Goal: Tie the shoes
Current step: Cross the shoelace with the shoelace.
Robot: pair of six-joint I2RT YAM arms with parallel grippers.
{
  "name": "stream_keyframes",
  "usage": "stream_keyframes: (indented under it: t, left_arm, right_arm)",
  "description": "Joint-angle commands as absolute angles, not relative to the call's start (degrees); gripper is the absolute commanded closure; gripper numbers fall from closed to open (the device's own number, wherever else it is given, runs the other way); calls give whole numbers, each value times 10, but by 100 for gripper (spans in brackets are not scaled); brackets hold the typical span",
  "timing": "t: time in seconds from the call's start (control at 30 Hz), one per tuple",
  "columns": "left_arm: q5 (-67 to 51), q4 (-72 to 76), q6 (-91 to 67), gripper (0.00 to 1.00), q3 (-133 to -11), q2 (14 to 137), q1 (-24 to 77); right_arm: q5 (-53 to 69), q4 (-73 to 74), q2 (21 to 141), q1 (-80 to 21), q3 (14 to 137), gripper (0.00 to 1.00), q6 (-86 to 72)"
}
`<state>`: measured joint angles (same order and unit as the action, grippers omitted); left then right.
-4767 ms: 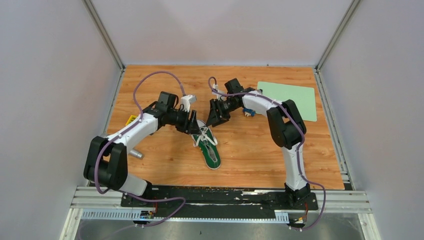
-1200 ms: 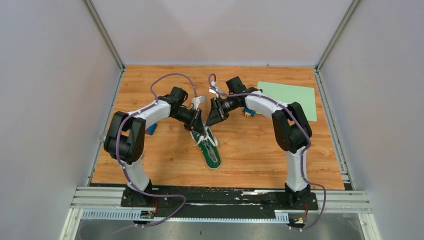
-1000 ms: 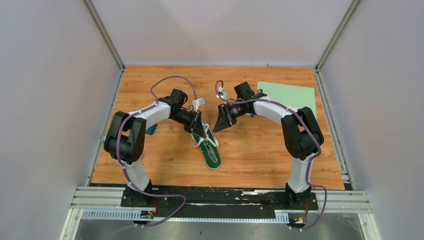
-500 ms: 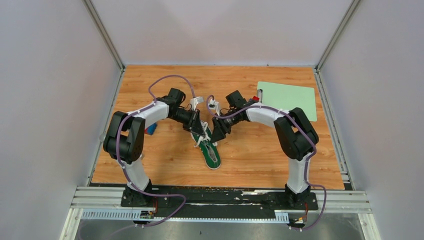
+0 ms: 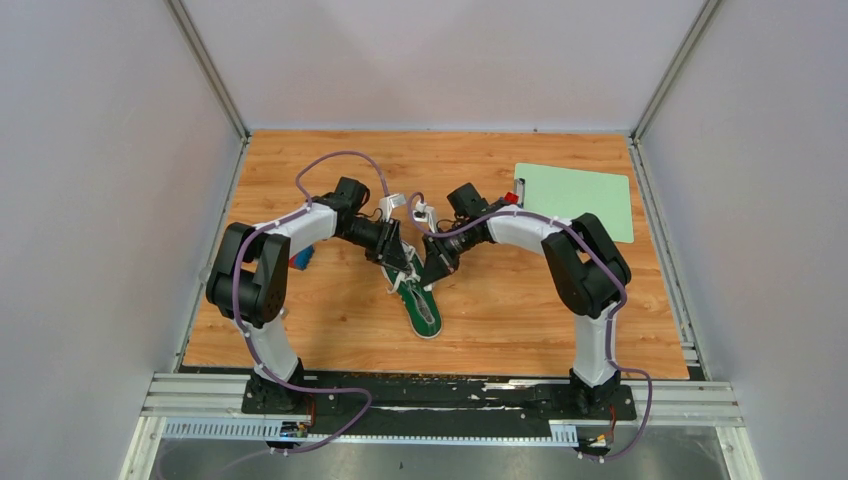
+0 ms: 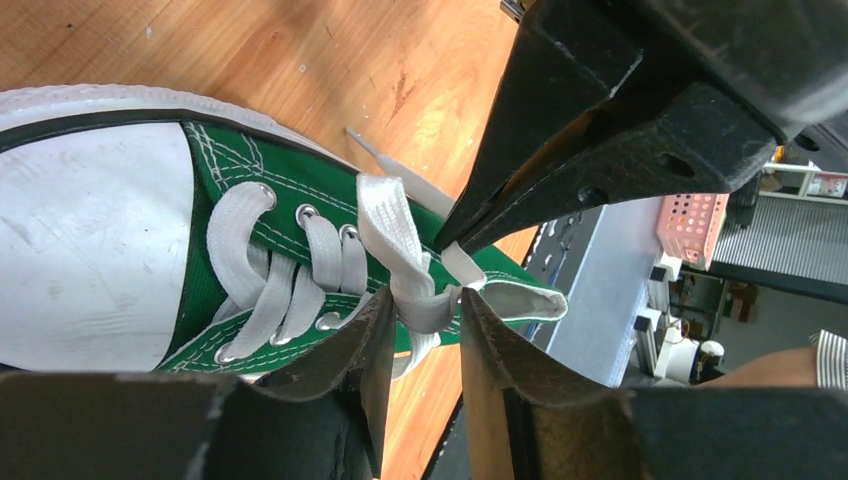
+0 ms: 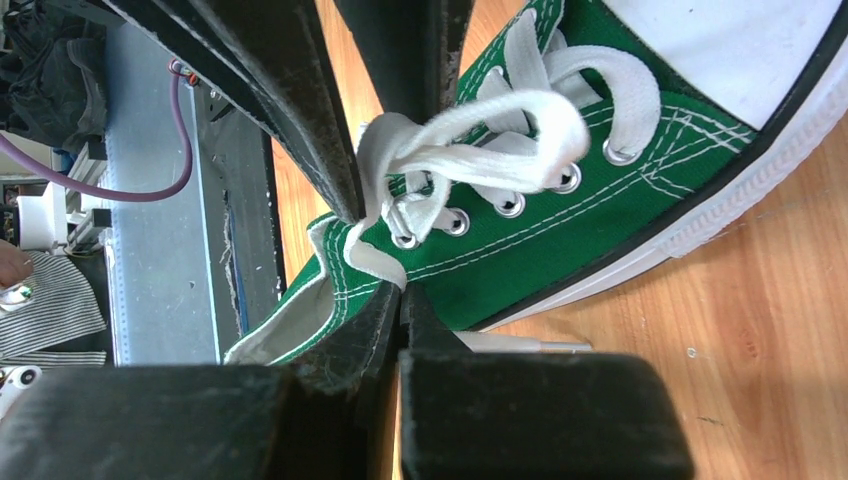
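Note:
The green shoe [image 5: 424, 310] lies mid-table, white toe cap toward the far side, heel opening toward the arms' bases. Its white laces [image 7: 470, 135] are bunched in a loose knot over the eyelets. My left gripper [image 6: 425, 300] [image 5: 407, 267] is open over the tongue, and a fold of lace [image 6: 428, 308] lies in the gap between its fingers [image 6: 372, 335]. My right gripper [image 7: 400, 290] [image 5: 432, 273] comes in from the right, tip to tip with the left. It is shut, and a strand of lace [image 7: 372, 262] runs into its tips beside the shoe's collar.
A pale green mat [image 5: 580, 198] lies at the back right with a small red piece [image 5: 512, 198] at its left edge. A blue object [image 5: 303, 258] sits beside the left arm. A loose lace end [image 7: 520, 346] rests on the wood beside the sole.
The right gripper moved toward the front to the shoe's laces and shut there. The left gripper stayed over the tongue and its jaws narrowed.

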<state>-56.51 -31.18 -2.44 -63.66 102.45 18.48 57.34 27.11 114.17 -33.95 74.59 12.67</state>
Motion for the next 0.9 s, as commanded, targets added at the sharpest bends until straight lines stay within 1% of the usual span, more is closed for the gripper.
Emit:
stream_keyframes:
  t: [0.0,0.07,0.33,0.43,0.73,0.87]
  left_arm:
    - [-577,-297,-28,62,-634,999,183]
    - [-577,-293,-31,60,-632,998,183]
    - [-577,-292,-35,58,-629,994,182]
    - [-581,-291,-37,57,-629,993,183]
    - [-604,-290,-37,49,-626,990,183]
    - [-614,-286,-39,48,-622,988,183]
  right_arm:
    - [604,275,1125,-347,772,100,133]
    - [605,285,1125,-352,777,100,144]
    - [578,322,1141,-375,796,100,166]
    - [564,332,1150,-376,809,100,159]
    - [547,343,1172,-376,839,100,128]
    - [541,355,1178,-377,848,100,128]
